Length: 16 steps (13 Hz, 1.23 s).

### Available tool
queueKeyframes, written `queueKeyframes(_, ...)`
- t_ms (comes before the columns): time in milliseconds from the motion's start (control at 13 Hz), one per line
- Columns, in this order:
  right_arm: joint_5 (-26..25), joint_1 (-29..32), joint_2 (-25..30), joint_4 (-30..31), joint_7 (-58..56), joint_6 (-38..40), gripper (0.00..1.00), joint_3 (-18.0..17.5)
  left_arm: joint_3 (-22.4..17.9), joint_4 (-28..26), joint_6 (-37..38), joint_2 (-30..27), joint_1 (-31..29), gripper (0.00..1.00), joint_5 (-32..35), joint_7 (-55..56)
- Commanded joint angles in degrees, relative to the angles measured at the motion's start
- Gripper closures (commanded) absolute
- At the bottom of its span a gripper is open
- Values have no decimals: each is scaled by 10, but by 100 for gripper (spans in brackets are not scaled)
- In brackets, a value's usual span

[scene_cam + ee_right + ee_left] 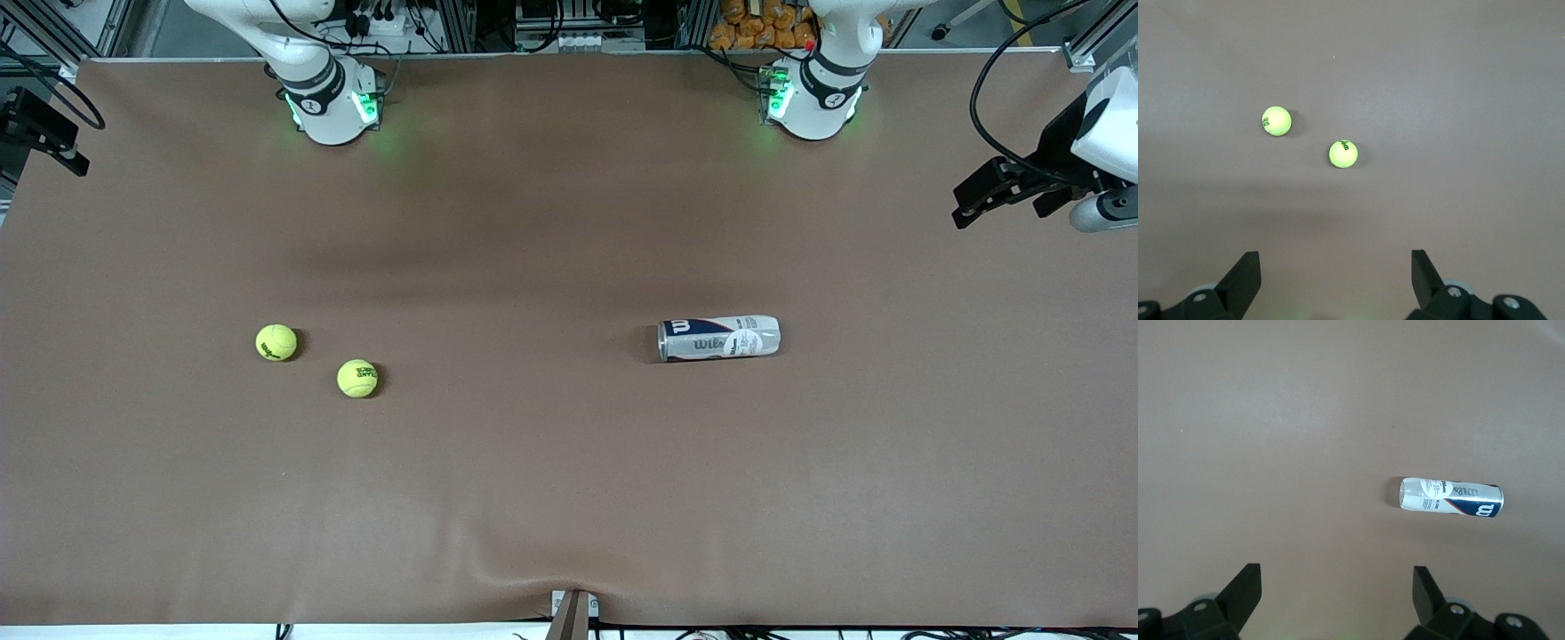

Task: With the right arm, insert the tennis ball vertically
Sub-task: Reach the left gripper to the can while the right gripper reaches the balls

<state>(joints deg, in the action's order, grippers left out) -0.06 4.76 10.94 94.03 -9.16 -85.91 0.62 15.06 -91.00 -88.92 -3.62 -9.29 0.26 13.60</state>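
Two tennis balls sit in the left-centre of the front view, toward the right arm's end of the brown table [569, 498]; the first tennis ball [276, 342] lies a little farther from the front camera, and the second tennis ball [357, 379] lies near it, lower in the frame and apart from it; both rest free on the cloth. The Wilson can [718, 339] lies on its side right of centre in the front view, toward the left arm's end, well apart from the balls. The right gripper [1335, 283] hangs high over the table with its jaws spread wide and nothing between them, both balls showing below it in its wrist view; the left gripper [1336, 603] waits over the table at its own end, likewise wide apart and holding nothing, the can in the right half of its view.
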Motion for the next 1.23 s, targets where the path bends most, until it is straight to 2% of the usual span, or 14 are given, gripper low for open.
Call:
queueKeyframes(0, -8, -5, 3, -4, 13, 7, 0, -1, 1, 14, 13, 5, -4, 0, -10, -4)
queueKeyframes(614, -8, -4, 2, -4, 13, 7, 0, -1, 6, 22, 14, 8, 5, 0, -3, -4)
queueKeyframes(1151, -6, -5, -4, -7, 6, 8, 0, -1, 20, -3, 18, 16, 5, 0, -2, 0)
